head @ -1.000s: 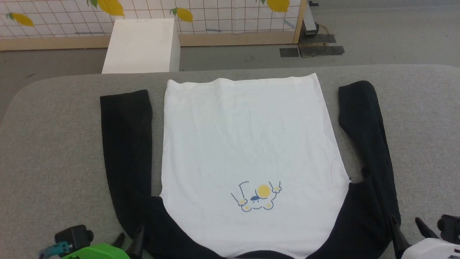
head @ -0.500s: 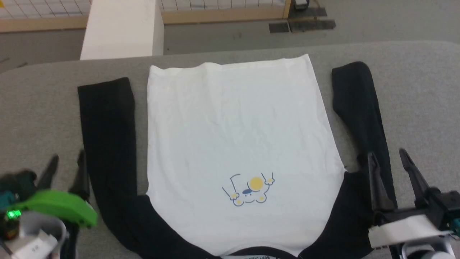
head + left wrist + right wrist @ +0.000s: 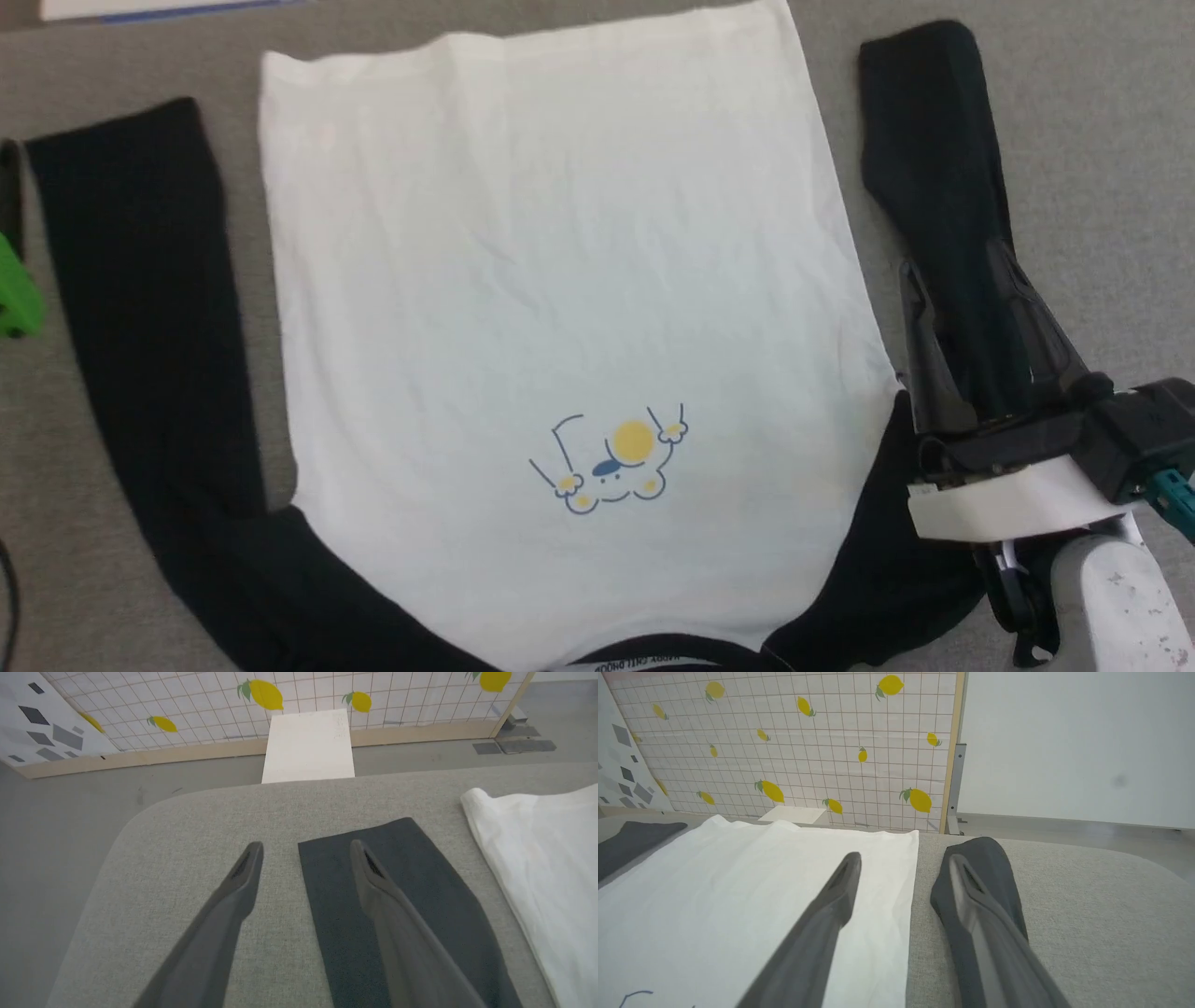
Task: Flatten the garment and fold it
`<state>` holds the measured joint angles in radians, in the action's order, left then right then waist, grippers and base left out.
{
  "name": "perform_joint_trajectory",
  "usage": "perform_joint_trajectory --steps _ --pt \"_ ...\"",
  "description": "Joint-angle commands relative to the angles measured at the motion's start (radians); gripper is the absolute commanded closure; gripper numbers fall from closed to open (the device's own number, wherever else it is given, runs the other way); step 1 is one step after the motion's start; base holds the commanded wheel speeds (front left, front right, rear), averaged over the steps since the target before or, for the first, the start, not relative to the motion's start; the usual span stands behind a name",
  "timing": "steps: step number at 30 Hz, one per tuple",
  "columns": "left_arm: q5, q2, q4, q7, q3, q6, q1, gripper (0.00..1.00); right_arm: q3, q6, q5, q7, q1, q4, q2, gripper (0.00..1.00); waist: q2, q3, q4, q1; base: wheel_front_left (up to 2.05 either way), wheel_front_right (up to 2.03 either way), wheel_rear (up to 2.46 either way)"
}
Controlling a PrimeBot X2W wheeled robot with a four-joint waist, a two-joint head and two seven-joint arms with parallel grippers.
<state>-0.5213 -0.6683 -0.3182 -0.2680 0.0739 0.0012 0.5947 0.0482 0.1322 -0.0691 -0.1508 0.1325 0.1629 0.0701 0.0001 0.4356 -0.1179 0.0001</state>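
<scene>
My surroundings, near to far.
My grey cloth-covered bench (image 3: 187, 826) has a rounded far corner. Just past its far edge I see a white block (image 3: 308, 742) standing on the grey floor (image 3: 56, 826), in front of a grid-lined panel printed with lemons (image 3: 808, 742) that is edged in pale wooden frame (image 3: 140, 758). Left of that panel is a white panel with grey diamonds (image 3: 42, 732). To its right are a plain white wall (image 3: 1064, 742) and dark floor plates (image 3: 514, 745).

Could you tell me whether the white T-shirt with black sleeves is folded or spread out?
Spread out: the white T-shirt with black sleeves lies flat on the grey fabric surface, both sleeves laid beside the body.
</scene>
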Motion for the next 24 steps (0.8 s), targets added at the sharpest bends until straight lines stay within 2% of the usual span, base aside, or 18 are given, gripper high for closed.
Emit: perform_joint_trajectory --steps 1,5,10,15,16,17,18,21,24 --pt "-0.013 -0.017 -0.017 -0.031 -0.007 0.0 0.032 0.0 0.008 -0.002 -0.005 -0.009 0.021 0.004 -0.005 0.0 -0.0001 0.113 -0.073 -0.0001 0.0 0.0 0.0" --pt "-0.044 -0.05 -0.05 -0.132 -0.03 0.019 0.082 0.0 0.024 -0.002 -0.01 -0.016 0.042 -0.001 -0.01 0.0 -0.0001 0.157 -0.095 -0.0001 0.0 0.0 0.0" --pt "-0.068 -0.091 -0.059 -0.244 -0.066 0.08 0.097 0.0 0.042 -0.002 -0.019 -0.03 0.054 -0.013 -0.015 0.0 -0.0001 0.2 -0.118 -0.0001 0.0 0.0 0.0" --pt "-0.104 -0.1 -0.05 -0.382 -0.085 0.147 0.042 0.0 0.045 -0.002 -0.022 -0.04 0.058 -0.031 -0.018 0.0 -0.0001 0.204 -0.124 -0.0001 0.0 0.0 0.0" --pt "-0.112 -0.098 -0.041 -0.408 -0.09 0.165 0.023 0.5 0.043 -0.002 -0.022 -0.041 0.058 -0.036 -0.018 0.0 -0.0001 0.199 -0.123 -0.0001 0.0 0.0 0.0" --pt "-0.115 -0.099 -0.029 -0.424 -0.091 0.173 0.007 0.91 0.04 -0.002 -0.022 -0.043 0.057 -0.039 -0.018 0.0 -0.0001 0.194 -0.122 -0.0001 0.0 0.0 0.0" --pt "-0.123 -0.097 -0.014 -0.44 -0.095 0.183 -0.013 1.0 0.037 -0.002 -0.023 -0.044 0.056 -0.041 -0.019 0.0 -0.0001 0.188 -0.121 -0.0001 0.0 0.0 0.0" --pt "-0.139 -0.085 0.028 -0.448 -0.108 0.2 -0.055 1.0 0.031 -0.002 -0.025 -0.043 0.054 -0.048 -0.019 0.0 -0.0001 0.163 -0.112 -0.0001 0.0 0.0 0.0" --pt "-0.135 -0.071 0.073 -0.387 -0.125 0.206 -0.09 1.0 0.026 -0.002 -0.023 -0.038 0.05 -0.056 -0.019 0.0 -0.0001 0.12 -0.095 -0.0001 0.0 0.0 0.0"
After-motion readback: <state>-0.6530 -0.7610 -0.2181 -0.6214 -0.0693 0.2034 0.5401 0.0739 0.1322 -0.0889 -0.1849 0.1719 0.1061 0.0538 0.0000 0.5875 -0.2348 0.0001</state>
